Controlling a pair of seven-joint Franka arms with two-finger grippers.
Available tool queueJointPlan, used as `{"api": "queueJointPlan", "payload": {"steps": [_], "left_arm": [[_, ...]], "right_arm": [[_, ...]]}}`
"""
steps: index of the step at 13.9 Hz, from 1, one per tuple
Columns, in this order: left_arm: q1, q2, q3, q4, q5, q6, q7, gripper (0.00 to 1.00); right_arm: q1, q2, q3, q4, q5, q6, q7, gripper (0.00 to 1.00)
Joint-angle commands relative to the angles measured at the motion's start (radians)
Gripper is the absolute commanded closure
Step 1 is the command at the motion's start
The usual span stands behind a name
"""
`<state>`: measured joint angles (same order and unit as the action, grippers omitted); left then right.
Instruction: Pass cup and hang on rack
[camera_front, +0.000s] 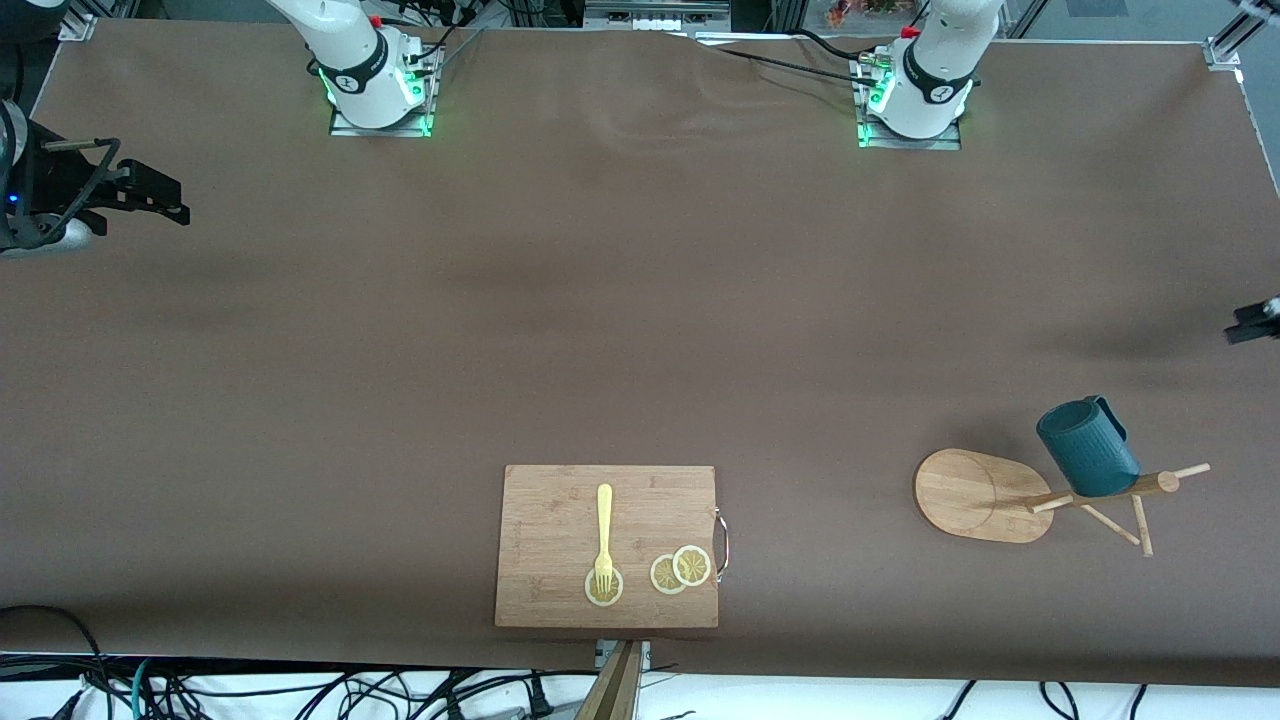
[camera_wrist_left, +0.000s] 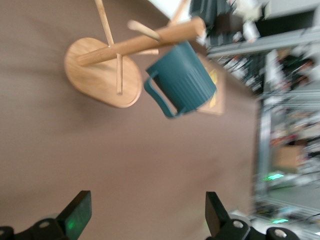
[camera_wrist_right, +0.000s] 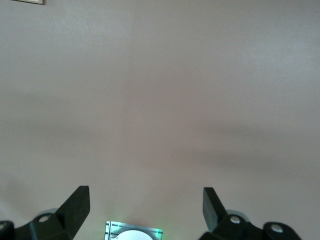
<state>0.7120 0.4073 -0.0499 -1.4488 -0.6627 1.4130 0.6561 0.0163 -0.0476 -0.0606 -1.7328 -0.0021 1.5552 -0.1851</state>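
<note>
Starting at the right arm's end of the table, your right gripper hangs above bare brown table near that edge, its arm reaching out sideways from the base and waiting; in the right wrist view its fingers stand spread wide with nothing between them, only tabletop below. Moving along, the wooden cutting board lies near the front camera's edge, carrying a yellow fork and three lemon slices. Farther toward the left arm's end stands the rack, its oval base flat on the table and its pole leaning in the front view toward the left arm's end. The cup hangs on the rack near the top of the pole, tilted, its handle visible in the left wrist view, free of either gripper. Your left gripper shows only at the frame's edge, above the table at the left arm's end and well apart from the rack; the left wrist view shows its fingers spread open and empty, looking toward the cup and rack.
</note>
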Motion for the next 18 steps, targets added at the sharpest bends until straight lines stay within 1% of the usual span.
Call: {"api": "queueJointPlan", "payload": {"steps": [1, 2, 3, 4, 5, 7, 9, 11, 12, 14, 16, 18], "left_arm": [[-0.121, -0.247, 0.008, -0.100, 0.212, 0.081, 0.034, 0.00], [-0.173, -0.290, 0.010, -0.119, 0.291, 0.136, 0.027, 0.00], [-0.222, -0.318, 0.024, -0.122, 0.325, 0.171, 0.031, 0.00], [-0.289, -0.349, 0.044, -0.123, 0.343, 0.172, 0.025, 0.00], [-0.354, -0.389, 0.070, -0.128, 0.386, 0.170, 0.024, 0.00], [-0.475, -0.476, 0.076, -0.160, 0.510, 0.167, 0.001, 0.00], [-0.564, -0.568, 0.074, -0.227, 0.561, 0.159, -0.190, 0.00], [-0.633, -0.625, 0.070, -0.284, 0.595, 0.141, -0.420, 0.00], [-0.650, -0.630, 0.064, -0.292, 0.597, 0.135, -0.497, 0.00], [-0.704, -0.619, 0.056, -0.292, 0.662, 0.126, -0.582, 0.00], [-0.736, -0.579, 0.039, -0.288, 0.675, 0.129, -0.669, 0.00], [-0.785, -0.544, 0.027, -0.275, 0.731, 0.138, -0.725, 0.00]], "right_arm": [[-0.003, -0.003, 0.004, 0.013, 0.013, -0.018, 0.015, 0.00], [-0.003, -0.003, 0.004, 0.013, 0.013, -0.018, 0.015, 0.00], [-0.001, -0.003, 0.004, 0.013, 0.013, -0.018, 0.015, 0.00], [-0.003, -0.003, 0.004, 0.013, 0.013, -0.018, 0.015, 0.00], [-0.003, -0.003, 0.004, 0.013, 0.013, -0.018, 0.015, 0.00], [-0.003, -0.003, 0.004, 0.013, 0.013, -0.018, 0.015, 0.00], [-0.001, -0.003, 0.004, 0.013, 0.013, -0.017, 0.015, 0.00], [-0.003, -0.002, 0.004, 0.013, 0.013, -0.017, 0.015, 0.00], [-0.003, -0.003, 0.004, 0.013, 0.013, -0.017, 0.013, 0.00], [-0.003, -0.003, 0.004, 0.013, 0.013, -0.017, 0.013, 0.00], [-0.003, -0.003, 0.004, 0.013, 0.013, -0.017, 0.013, 0.00], [-0.003, -0.003, 0.004, 0.013, 0.013, -0.017, 0.013, 0.00]]}}
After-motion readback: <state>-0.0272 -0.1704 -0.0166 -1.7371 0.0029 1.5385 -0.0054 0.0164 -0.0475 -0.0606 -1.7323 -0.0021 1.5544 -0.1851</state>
